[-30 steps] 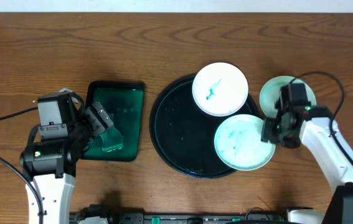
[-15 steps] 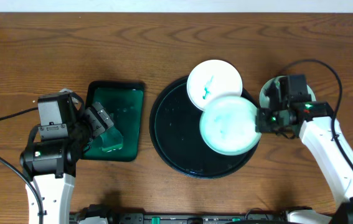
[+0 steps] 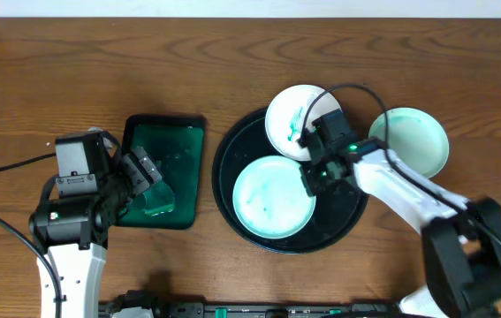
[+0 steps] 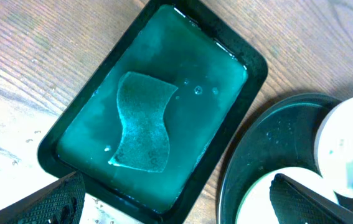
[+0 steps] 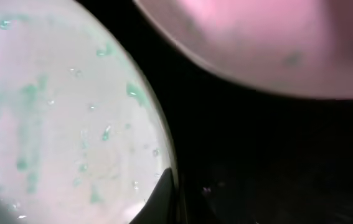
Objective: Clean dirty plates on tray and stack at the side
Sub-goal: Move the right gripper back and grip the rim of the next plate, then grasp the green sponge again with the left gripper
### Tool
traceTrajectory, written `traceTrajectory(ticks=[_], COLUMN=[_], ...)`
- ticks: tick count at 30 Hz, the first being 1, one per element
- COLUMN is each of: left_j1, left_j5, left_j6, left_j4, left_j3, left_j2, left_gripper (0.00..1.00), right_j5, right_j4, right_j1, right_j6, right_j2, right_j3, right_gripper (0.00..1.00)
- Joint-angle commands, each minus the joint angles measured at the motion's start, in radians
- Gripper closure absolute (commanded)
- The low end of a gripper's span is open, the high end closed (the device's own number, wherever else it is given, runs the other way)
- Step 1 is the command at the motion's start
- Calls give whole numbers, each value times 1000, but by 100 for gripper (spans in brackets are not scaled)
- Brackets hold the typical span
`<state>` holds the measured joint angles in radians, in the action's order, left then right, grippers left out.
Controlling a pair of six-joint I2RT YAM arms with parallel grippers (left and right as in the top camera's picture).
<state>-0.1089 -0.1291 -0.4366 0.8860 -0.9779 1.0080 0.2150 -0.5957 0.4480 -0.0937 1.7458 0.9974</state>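
Right end effector (image 3: pixel 310 181) pinched tight on the smeared plate (image 3: pixel 272 196) at its right rim.
It lies flat in the black tray (image 3: pixel 224 172); light, stiff, likely wet and slick, so the thin rim seems the only hold. Left end effector (image 3: pixel 155 193) gapes wide, well apart.

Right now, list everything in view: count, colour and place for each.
table: one, brown wood, beneath everything
black tray: one, glossy black, centre
smeared plate: one, white with teal smears, on the black tray
streaked plate: one, white with teal streak, over the tray's far rim
tinted plate: one, pale green, on the table right of the tray
green tray: one, dark green, left of the black tray
cloth: one, green, in the green tray
left gripper: one, black, open above the green tray
right gripper: one, black, shut on the smeared plate's edge
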Motion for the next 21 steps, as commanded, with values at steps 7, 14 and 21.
traceTrajectory(ticks=[7,14,21], left_j1=[-1,27,27], left_j5=[-22,80,149], left_j6=[34,101,15], left_j4=[3,5,-41], left_j3=[-27,-27,-27], left_j2=[47,200,468], left_gripper=[5,21,33], right_j5=[-86,-74,-72], right_j4=[58,121,109], right_j1=[-74,-93,-64], right_j6=[-89,-37,-2], right_j2=[26,26,26], right_j3=[4,4,4], right_gripper=[99,99,99])
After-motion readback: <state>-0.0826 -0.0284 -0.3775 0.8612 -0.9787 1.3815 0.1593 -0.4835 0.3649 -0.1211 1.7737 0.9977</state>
